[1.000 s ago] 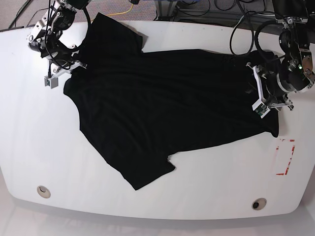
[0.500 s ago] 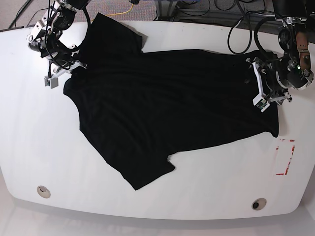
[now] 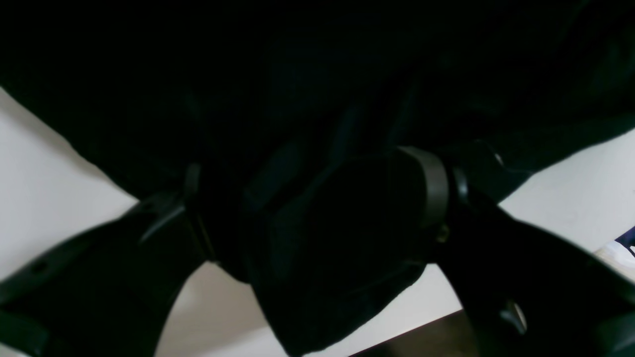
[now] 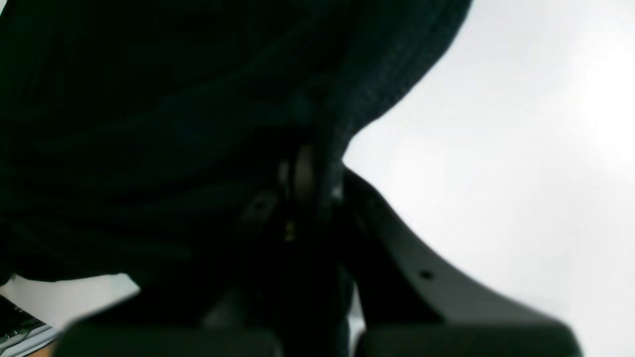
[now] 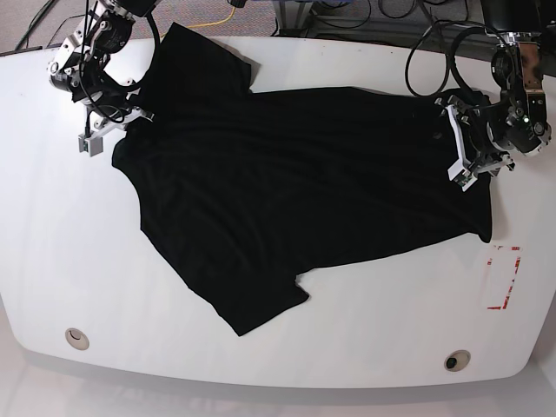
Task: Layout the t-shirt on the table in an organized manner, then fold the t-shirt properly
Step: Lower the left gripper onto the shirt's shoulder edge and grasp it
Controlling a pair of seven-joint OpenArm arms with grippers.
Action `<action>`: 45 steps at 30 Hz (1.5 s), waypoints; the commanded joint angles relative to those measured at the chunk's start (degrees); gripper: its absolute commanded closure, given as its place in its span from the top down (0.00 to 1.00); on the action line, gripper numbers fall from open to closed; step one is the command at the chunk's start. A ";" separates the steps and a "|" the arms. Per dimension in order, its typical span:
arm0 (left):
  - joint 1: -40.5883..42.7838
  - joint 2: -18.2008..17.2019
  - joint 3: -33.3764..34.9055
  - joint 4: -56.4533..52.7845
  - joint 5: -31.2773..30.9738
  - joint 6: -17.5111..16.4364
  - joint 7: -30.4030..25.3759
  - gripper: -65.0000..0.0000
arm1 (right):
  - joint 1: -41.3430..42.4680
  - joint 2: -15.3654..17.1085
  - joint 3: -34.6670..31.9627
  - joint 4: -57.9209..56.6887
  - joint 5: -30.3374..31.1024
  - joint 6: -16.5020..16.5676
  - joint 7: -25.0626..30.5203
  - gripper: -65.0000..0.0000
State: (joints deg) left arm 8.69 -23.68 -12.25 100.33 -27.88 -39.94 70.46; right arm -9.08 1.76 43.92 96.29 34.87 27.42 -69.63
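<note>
1. At the far left of the base view, the right gripper [image 5: 111, 128] sits at the shoulder edge of the t-shirt [image 5: 287, 191]. Its jaws are pressed together; the right wrist view shows black cloth [image 4: 149, 124] bunched against the closed fingers [image 4: 302, 173], pinched at the fabric's edge.
2. The t-shirt lies spread across the middle of the table [image 5: 52, 226], lying sideways. One sleeve points toward the table's far edge near the right arm, the other sleeve toward the near edge, its tip at the lower middle of the base view. The body stretches to the right, the cloth mostly flat with mild wrinkles.
3. Two round grommet holes [image 5: 76, 338] sit near the table's front edge, one toward each side.
4. At the right, the left gripper [image 5: 465, 149] sits at the hem end of the t-shirt. In the left wrist view its fingers [image 3: 431, 183] stand apart with dark fabric [image 3: 322, 99] lying between and beyond them; whether they touch it I cannot tell.
5. A red tape rectangle [image 5: 504, 278] marks the table near that hem corner, apart from the cloth.
</note>
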 commanded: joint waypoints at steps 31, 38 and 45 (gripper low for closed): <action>2.52 -0.89 -0.63 1.07 -0.56 -0.06 -0.70 0.00 | 0.33 0.66 0.17 0.90 1.13 0.23 0.75 0.00; 2.52 -1.07 -0.80 1.95 -0.56 -0.06 -0.70 0.00 | 0.25 0.66 0.17 0.90 1.13 0.23 0.75 0.00; 4.81 -1.07 -0.89 8.90 -0.65 -0.06 -0.79 0.00 | 0.25 0.66 0.17 0.90 1.13 0.23 0.75 0.00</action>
State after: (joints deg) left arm 13.21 -23.88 -12.69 106.52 -28.03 -39.94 70.39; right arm -9.15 1.76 43.92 96.29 34.87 27.42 -69.63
